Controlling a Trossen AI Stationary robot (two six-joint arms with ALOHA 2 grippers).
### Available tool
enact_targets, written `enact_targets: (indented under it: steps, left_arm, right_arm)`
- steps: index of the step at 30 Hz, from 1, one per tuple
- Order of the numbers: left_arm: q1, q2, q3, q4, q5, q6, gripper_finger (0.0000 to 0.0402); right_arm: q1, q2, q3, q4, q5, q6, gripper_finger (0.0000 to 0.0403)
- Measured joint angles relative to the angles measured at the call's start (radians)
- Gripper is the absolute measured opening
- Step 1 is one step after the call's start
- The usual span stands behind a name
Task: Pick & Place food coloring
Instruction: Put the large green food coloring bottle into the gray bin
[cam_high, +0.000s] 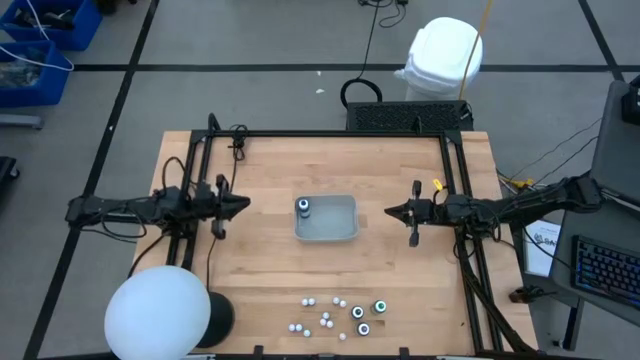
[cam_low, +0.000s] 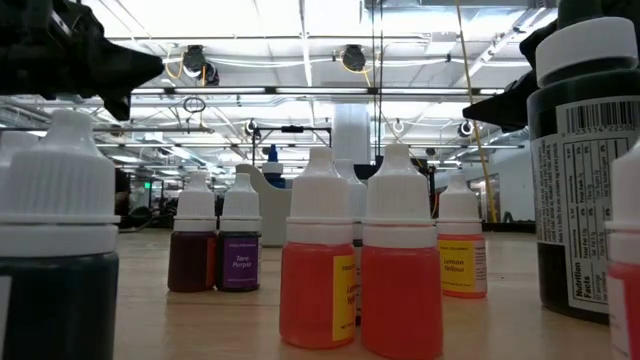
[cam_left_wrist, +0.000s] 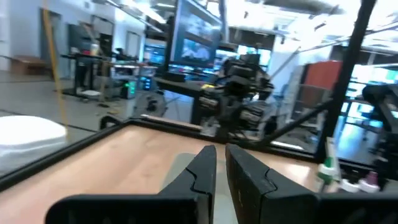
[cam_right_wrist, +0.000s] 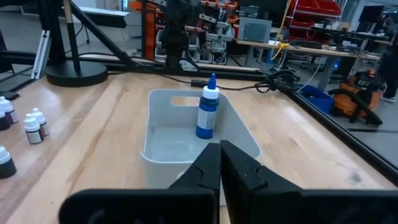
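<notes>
A translucent grey tray (cam_high: 340, 228) sits at the table's middle. One blue food coloring bottle (cam_right_wrist: 208, 115) stands upright on its floor, at the left end (cam_high: 303, 207). Several more food coloring bottles (cam_high: 340, 315) stand in a loose group by the table's near edge; the low view shows them close up, red, orange and purple (cam_low: 400, 260). My left gripper (cam_high: 245, 204) hovers left of the tray and my right gripper (cam_high: 388, 212) hovers right of it. Both point level at the tray. The left is slightly open and the right is shut, each with nothing between its fingers (cam_left_wrist: 221, 171) (cam_right_wrist: 221, 165).
A white dome lamp on a dark base (cam_high: 157, 312) stands at the near left corner. A black frame (cam_high: 330, 135) runs along the far edge and both sides. Bare wood lies between the tray and the bottle group.
</notes>
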Motion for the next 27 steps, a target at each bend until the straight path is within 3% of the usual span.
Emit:
enact_targets:
  steps: [6, 12, 19, 27]
  left_arm:
    - [-0.065, 0.130, 0.008, 0.076, -0.040, 0.000, 0.0042]
    - [-0.093, 0.299, 0.090, 0.102, -0.072, -0.001, 0.0042]
    - [-0.117, 0.514, 0.144, 0.103, -0.164, -0.028, 0.0042]
    - [-0.117, 0.647, 0.204, 0.158, -0.166, -0.011, 0.0042]
  right_arm:
    - [0.000, 0.014, 0.000, 0.003, 0.012, 0.000, 0.0000]
    - [0.000, 0.020, 0.000, 0.016, 0.108, 0.031, 0.0000]
    - [0.000, 0.020, 0.000, 0.007, 0.103, 0.035, 0.0000]
    - [0.009, 0.019, -0.001, 0.087, 0.048, -0.028, 0.0000]
